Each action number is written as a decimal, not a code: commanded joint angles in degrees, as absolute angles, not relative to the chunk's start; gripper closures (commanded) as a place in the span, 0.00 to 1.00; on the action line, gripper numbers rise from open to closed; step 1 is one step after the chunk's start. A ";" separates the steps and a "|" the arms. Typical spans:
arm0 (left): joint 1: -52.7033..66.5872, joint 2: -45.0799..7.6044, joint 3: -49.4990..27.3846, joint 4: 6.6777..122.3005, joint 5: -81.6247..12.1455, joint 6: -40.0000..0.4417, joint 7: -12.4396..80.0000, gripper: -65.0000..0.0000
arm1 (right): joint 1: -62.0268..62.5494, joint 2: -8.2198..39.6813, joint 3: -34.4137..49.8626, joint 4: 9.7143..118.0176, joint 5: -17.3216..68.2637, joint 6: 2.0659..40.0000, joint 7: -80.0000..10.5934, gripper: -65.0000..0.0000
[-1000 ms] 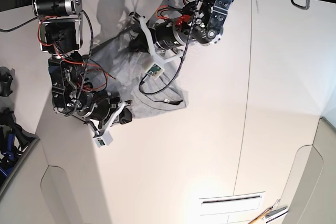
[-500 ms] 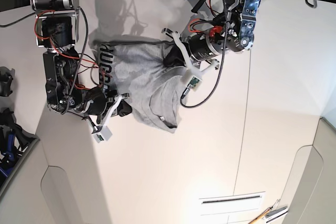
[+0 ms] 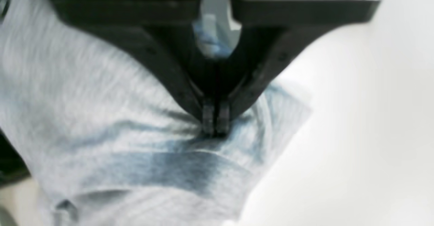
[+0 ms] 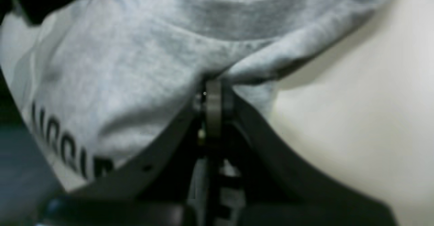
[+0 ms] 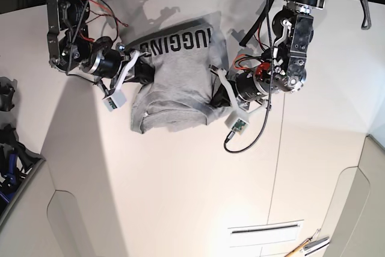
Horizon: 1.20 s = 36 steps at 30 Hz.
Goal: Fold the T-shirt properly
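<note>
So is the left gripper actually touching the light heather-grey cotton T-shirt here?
Touching. The left wrist view shows the left gripper shut, pinching a puckered fold of the T-shirt.

The grey T-shirt (image 5: 177,76) lies rumpled on the pale desk (image 5: 198,185), stretched sideways with its black block lettering facing up along the far edge. Its near part is bunched in loose folds, the hem curling under.

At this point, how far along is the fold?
Early. Both grippers are clamped on the shirt: left gripper on one side edge, right gripper on the other. The shirt is spread between them, lettering up, but its lower part is bunched. No neat fold shows yet; flattening and all folds remain.
</note>
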<state>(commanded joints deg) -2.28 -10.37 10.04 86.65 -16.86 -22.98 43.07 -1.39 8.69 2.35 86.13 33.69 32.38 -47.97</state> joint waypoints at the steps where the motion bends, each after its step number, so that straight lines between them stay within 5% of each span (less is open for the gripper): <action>1: -2.74 -10.41 10.04 87.18 -17.17 -23.22 43.35 1.00 | -1.69 8.69 2.35 87.00 33.65 32.38 -47.83 1.00; 17: 2.13 -14.83 10.00 100.07 -23.11 -21.63 47.79 1.00 | -1.45 10.09 19.51 92.36 30.44 32.42 -47.81 1.00; 28: 5.21 -15.07 9.93 96.42 -21.39 -21.63 44.12 1.00 | -1.63 12.03 16.86 82.98 36.69 33.47 -47.83 1.00; 36: 2.57 -14.98 9.93 91.68 -20.86 -21.65 43.31 1.00 | -1.63 7.11 12.60 82.87 36.58 33.47 -49.39 1.00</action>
